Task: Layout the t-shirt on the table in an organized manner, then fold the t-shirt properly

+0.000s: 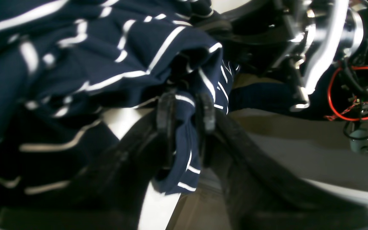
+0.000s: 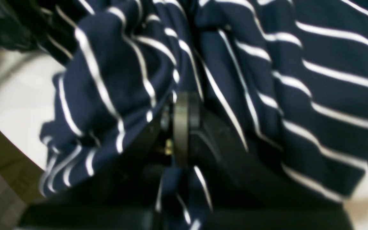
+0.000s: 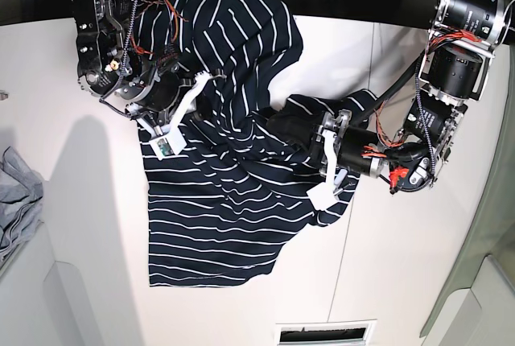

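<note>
The t-shirt (image 3: 225, 201) lies crumpled across the middle of the table (image 3: 72, 225), its lower half spread fairly flat toward 6 o'clock in the base view while its upper half is bunched and lifted toward 12 o'clock, where fabric lies beneath and beside the right arm. The right gripper (image 2: 179, 127) sits at about 10 o'clock of the shirt in the base view; in the right wrist view its two fingers are pressed together with a fold of striped cloth pinched between them, cloth spilling to both sides and below. The left gripper (image 1: 185, 111) reaches in from 3 o'clock of the shirt in the base view; in the left wrist view its fingers (image 1: 166, 111) stand slightly apart with a narrow rolled strip of the shirt hanging between them, the cloth touching both pads, so it looks loosely held rather than clamped tight. A plain grey cloth (image 3: 18, 201) lies at the table's 9 o'clock edge, well apart from the shirt. A white vent grille (image 3: 326, 334) shows at 6 o'clock, beyond the table's front edge
</note>
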